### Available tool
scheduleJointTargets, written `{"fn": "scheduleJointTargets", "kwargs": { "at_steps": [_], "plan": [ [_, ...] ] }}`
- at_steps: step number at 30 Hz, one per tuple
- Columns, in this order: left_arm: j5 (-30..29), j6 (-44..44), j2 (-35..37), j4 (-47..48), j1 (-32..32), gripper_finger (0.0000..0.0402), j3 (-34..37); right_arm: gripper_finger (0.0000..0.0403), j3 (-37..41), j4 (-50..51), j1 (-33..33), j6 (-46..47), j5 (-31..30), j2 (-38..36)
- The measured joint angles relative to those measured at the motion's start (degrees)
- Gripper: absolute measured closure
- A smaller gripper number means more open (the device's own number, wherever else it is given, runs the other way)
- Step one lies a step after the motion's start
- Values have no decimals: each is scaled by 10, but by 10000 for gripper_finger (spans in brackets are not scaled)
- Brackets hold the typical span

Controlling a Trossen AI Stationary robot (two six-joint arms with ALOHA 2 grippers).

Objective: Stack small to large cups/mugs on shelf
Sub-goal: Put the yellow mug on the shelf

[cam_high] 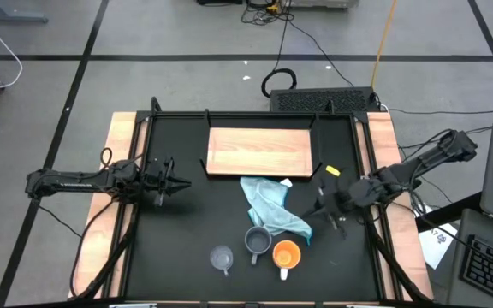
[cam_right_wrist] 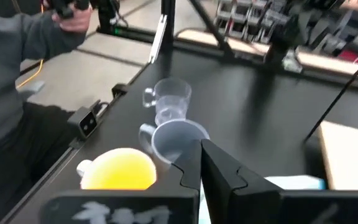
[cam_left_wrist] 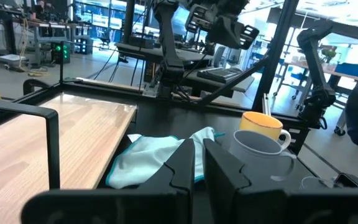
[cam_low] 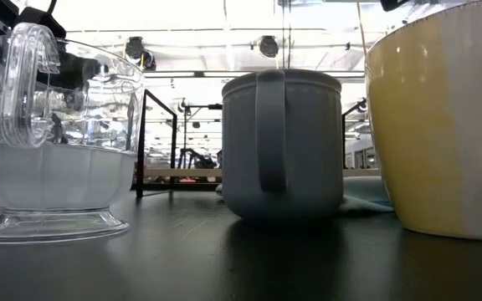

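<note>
Three cups stand upright in a row on their bases near the table's near edge: a clear glass cup [cam_high: 222, 257] [cam_low: 53, 142], a grey-blue mug [cam_high: 258, 242] [cam_low: 283, 142] and an orange mug [cam_high: 286, 254] [cam_low: 442, 125] with a white handle. The wooden shelf [cam_high: 259, 151] lies flat at the far middle with nothing on it. My left gripper [cam_high: 181, 182] [cam_left_wrist: 197, 152] is shut and hovers level at the left, pointing toward the shelf's near-left corner. My right gripper [cam_high: 321, 208] [cam_right_wrist: 199, 149] is shut, raised at the right and slanting down toward the cups [cam_right_wrist: 169, 99].
A light blue cloth [cam_high: 272, 210] lies crumpled between the shelf and the mugs, its edge next to the grey-blue mug. A small yellow item [cam_high: 331, 171] lies right of the shelf. A keyboard [cam_high: 323, 100] sits beyond the right edge. A person's sleeve [cam_right_wrist: 17, 74] shows past the near edge.
</note>
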State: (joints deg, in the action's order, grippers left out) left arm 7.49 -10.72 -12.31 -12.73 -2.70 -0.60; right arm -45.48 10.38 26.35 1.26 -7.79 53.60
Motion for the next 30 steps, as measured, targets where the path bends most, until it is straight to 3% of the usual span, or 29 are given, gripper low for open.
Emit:
{"fn": "scheduleJointTargets", "kwargs": {
  "at_steps": [6,14,25,30],
  "plan": [
    [0,-2,0,0,0,369,0,403,-48,57,8,56,-1,47],
    [0,-3,0,0,0,369,0,403,-104,109,35,60,1,110],
    [0,-5,0,0,0,369,0,402,-114,130,38,66,1,171],
    [0,-5,0,0,0,369,0,369,-114,119,29,75,2,199]
  ]
}}
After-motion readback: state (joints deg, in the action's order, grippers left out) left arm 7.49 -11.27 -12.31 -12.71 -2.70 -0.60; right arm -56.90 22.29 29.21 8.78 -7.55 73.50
